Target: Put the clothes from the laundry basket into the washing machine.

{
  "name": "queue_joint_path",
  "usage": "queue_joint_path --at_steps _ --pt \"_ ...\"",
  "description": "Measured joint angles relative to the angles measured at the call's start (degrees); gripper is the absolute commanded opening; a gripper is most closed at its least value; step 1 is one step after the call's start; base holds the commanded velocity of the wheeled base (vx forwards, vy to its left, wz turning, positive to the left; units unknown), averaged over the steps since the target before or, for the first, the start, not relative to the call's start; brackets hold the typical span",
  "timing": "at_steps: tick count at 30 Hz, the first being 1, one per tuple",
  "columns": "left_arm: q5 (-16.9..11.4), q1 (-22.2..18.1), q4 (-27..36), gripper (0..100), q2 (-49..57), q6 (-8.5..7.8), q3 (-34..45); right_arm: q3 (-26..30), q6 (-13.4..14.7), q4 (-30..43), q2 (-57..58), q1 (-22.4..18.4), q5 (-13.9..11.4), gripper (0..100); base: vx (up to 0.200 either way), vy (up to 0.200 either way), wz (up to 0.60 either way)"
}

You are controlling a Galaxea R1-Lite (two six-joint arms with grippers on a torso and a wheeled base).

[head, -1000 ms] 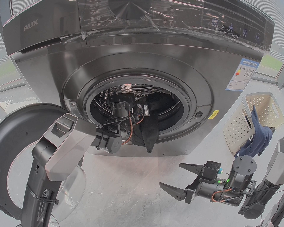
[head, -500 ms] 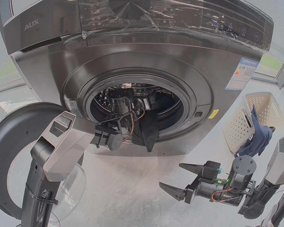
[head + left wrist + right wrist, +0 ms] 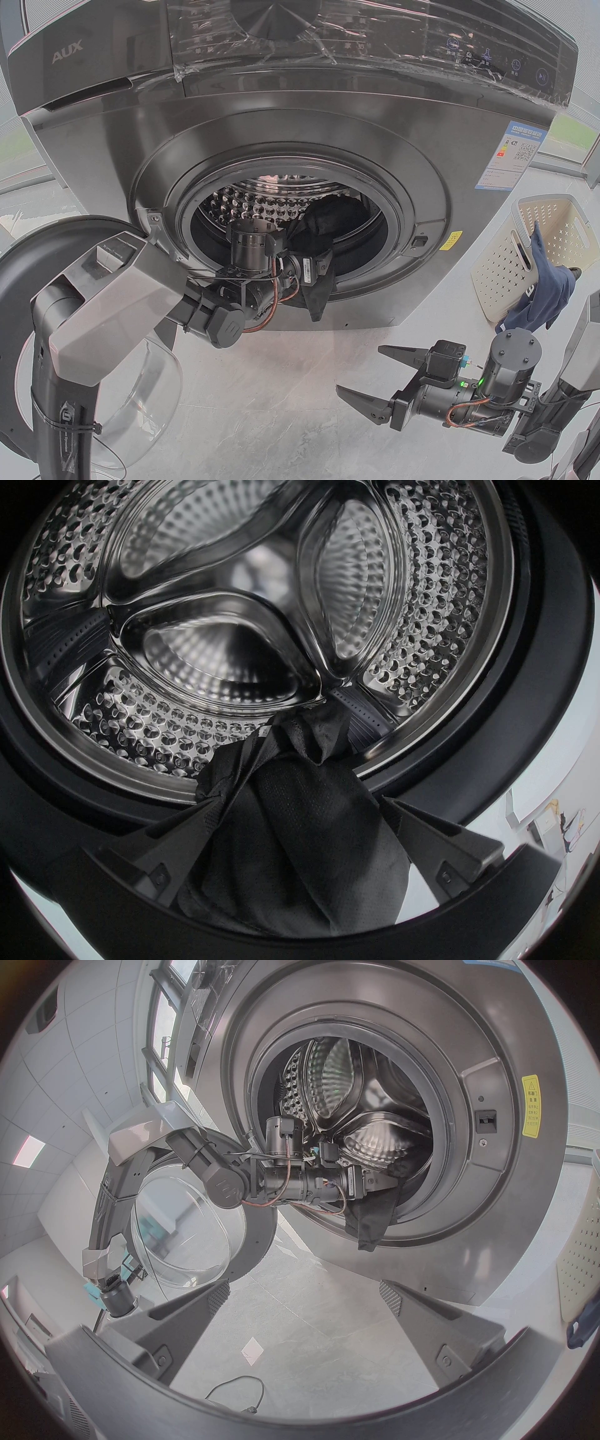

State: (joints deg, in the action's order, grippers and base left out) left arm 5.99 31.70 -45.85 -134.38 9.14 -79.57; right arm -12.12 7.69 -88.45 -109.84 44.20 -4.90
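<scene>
On the washing machine (image 3: 281, 119) front sits a yellow label (image 3: 451, 242).

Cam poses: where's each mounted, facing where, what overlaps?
Head view: on the head, looking forward and down at the washing machine; left arm and right gripper show.
Left wrist view: at the machine's opening, facing into the drum; left gripper open, black garment between its fingers.
Right wrist view: low over the floor, facing the machine's front; right gripper shows, left arm beyond.
Shared: all three see the black garment at the rim.
</scene>
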Motion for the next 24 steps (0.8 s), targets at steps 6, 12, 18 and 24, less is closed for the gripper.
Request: queue_joint_path --at_steps 6,12,18,24 --pt "-0.1 -0.4 -0.1 0 -0.3 -0.66 0.6 0.0 0.0 0.0 0.0 0.0 0.0 100 0.000 0.000 0.00" --pt "-0.5 -0.5 1.0 0 -1.9 -0.15 -3.7 -0.1 0.0 0.0 0.0 0.0 0.0 100 0.000 0.000 0.00" --pt "-0.1 -0.6 1.5 0 -3.8 1.80 -9.7 -0.4 0.0 0.0 0.0 0.0 0.0 100 0.000 0.000 0.00" --pt "1.6 -1.3 0.6 0 -6.8 3.01 -20.5 -0.6 0.0 0.0 0.0 0.0 0.0 100 0.000 0.000 0.00"
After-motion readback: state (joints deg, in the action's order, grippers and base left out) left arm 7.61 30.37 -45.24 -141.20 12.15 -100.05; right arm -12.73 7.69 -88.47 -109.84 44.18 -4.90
